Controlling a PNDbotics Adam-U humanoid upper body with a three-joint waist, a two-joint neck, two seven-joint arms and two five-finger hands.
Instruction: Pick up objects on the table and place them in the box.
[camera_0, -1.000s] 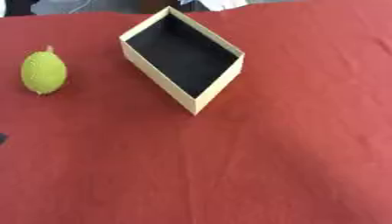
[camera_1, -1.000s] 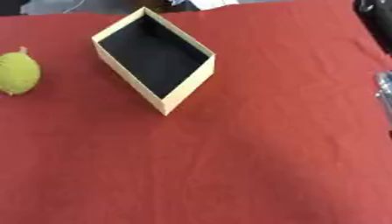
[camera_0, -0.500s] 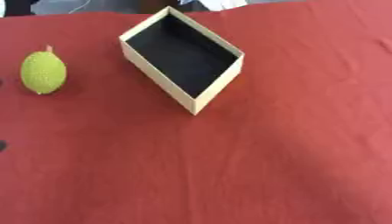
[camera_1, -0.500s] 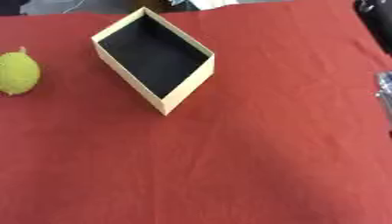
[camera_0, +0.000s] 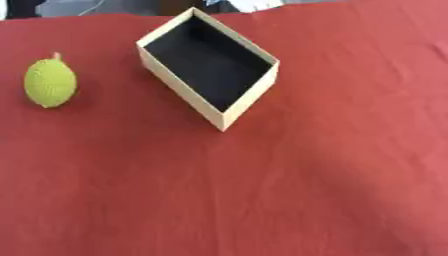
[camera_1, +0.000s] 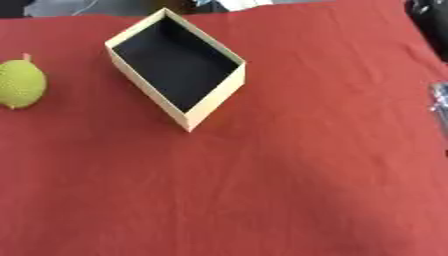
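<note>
Neither hand shows in either view, so their state cannot be told. The green bumpy fruit (camera_0: 50, 83) lies on the red-covered worktop (camera_0: 289, 190), left of the empty box (camera_0: 208, 64). Picking has not begun; the left hand, being nearer, would likely reach for the fruit.

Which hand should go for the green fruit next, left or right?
Probably the left. The green fruit lies on the red cloth at the robot's far left, left of the box, which looks empty. Neither hand shows in view right now.
</note>
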